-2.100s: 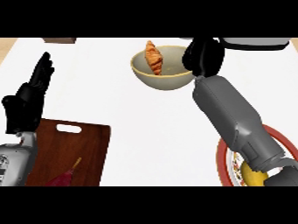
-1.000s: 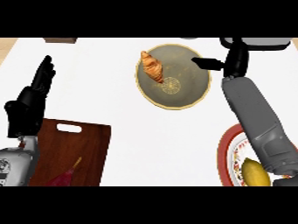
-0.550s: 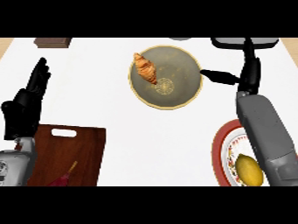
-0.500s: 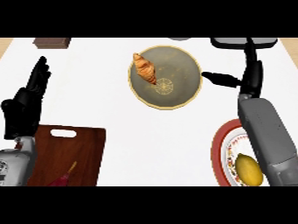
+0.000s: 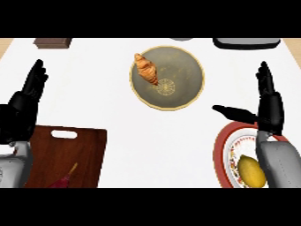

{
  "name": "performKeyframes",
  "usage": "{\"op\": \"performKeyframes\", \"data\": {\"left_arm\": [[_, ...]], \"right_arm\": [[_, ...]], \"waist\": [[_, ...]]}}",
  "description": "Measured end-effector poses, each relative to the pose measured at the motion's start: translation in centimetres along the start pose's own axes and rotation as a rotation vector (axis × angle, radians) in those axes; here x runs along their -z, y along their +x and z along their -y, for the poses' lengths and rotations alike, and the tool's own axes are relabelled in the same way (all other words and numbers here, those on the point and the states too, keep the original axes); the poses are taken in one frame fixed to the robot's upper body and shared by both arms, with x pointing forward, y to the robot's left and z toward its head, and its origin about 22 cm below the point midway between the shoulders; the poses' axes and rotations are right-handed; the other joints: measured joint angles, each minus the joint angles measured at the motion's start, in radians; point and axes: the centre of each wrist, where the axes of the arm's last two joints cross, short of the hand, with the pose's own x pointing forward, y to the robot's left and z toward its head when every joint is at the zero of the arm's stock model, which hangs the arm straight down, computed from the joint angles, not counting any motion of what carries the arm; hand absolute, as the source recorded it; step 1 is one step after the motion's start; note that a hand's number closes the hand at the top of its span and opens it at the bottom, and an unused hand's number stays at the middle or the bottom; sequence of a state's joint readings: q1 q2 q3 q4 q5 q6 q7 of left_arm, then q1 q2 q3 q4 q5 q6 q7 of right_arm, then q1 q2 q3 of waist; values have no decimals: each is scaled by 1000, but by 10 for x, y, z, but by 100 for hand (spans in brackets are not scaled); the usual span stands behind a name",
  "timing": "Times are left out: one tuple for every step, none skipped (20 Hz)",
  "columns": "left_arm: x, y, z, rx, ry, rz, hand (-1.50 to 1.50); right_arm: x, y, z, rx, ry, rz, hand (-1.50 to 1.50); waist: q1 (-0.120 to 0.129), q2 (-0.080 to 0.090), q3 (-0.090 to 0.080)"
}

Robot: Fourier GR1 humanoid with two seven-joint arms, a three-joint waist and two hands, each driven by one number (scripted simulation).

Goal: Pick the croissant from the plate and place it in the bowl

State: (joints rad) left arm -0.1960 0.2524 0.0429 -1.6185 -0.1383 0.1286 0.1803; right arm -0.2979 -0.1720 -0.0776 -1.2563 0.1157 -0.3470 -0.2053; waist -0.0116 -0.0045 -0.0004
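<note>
The croissant [image 5: 147,69] lies inside the olive bowl [image 5: 185,73], against its left inner wall. My right hand [image 5: 267,106] stands open at the right, fingers straight up and thumb out to the left, apart from the bowl and just above the red-rimmed plate [image 5: 226,145]. A yellow lemon [image 5: 250,171] sits on that plate, partly behind my right forearm. At the left edge my left hand [image 5: 20,110] rests open, fingers up.
A brown cutting board [image 5: 68,154] with a small red item [image 5: 65,178] lies at the lower left. A dark brown block [image 5: 53,42] sits at the back left; a grey tray [image 5: 246,43] sits at the back right.
My right hand has drawn back from the bowl toward the lower right and now stands above the plate. The croissant stays in the bowl. My left hand has moved slightly to the left and toward me.
</note>
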Motion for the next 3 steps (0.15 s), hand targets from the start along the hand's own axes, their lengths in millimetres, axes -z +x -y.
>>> {"op": "performKeyframes", "data": {"left_arm": [[1,2,2,0,0,0,0],[1,2,4,0,0,0,0],[3,3,2,-2,-1,1,0]], "right_arm": [[-8,0,3,4,-1,6,-150],[-15,2,4,6,-1,10,-150],[-22,6,4,7,-2,16,-150]], "waist": [[1,1,0],[2,1,0],[3,2,0]]}}
